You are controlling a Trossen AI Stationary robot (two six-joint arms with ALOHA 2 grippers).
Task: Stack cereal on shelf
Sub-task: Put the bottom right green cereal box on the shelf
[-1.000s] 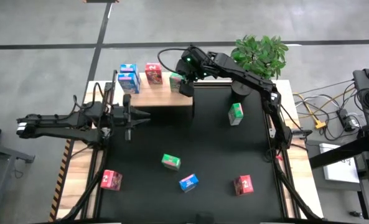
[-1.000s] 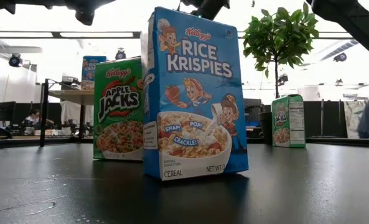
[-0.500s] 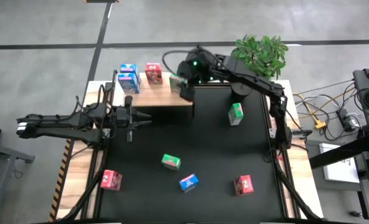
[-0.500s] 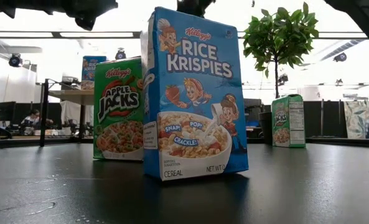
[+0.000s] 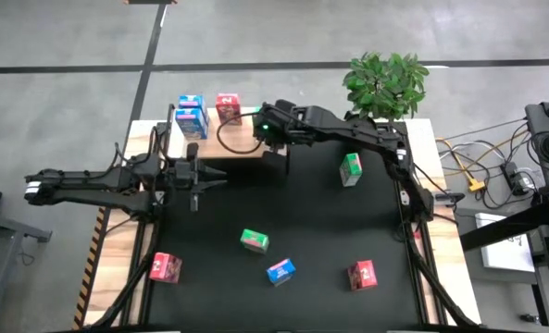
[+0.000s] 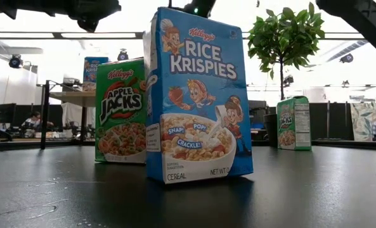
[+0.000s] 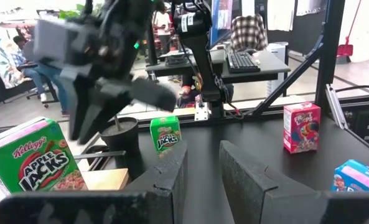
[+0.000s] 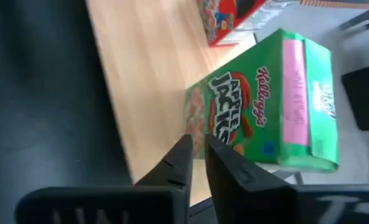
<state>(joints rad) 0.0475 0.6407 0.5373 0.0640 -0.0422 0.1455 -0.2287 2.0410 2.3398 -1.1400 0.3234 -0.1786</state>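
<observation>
On the pale wooden shelf (image 5: 237,146) at the table's far left stand two blue cereal boxes (image 5: 191,116), a red one (image 5: 226,106) and a green Apple Jacks box (image 8: 265,118), which rests on its base near the shelf's right end. My right gripper (image 8: 196,142) hangs over that end, just in front of the green box, pointing slantwise down. Its fingers are shut with nothing between them. My left gripper (image 5: 209,174) waits level at the table's left, near the shelf's front edge, open and empty.
Loose boxes lie on the black mat: green (image 5: 254,240), blue (image 5: 280,271), red (image 5: 165,268), red (image 5: 363,274), and an upright green one (image 5: 350,168). A potted plant (image 5: 385,83) stands at the far right. The mat's middle between the arms is bare.
My right arm has swung so that its hand has moved toward the table's near edge and a little left, off the green box, and dipped slightly. The green box stays standing on the shelf.
</observation>
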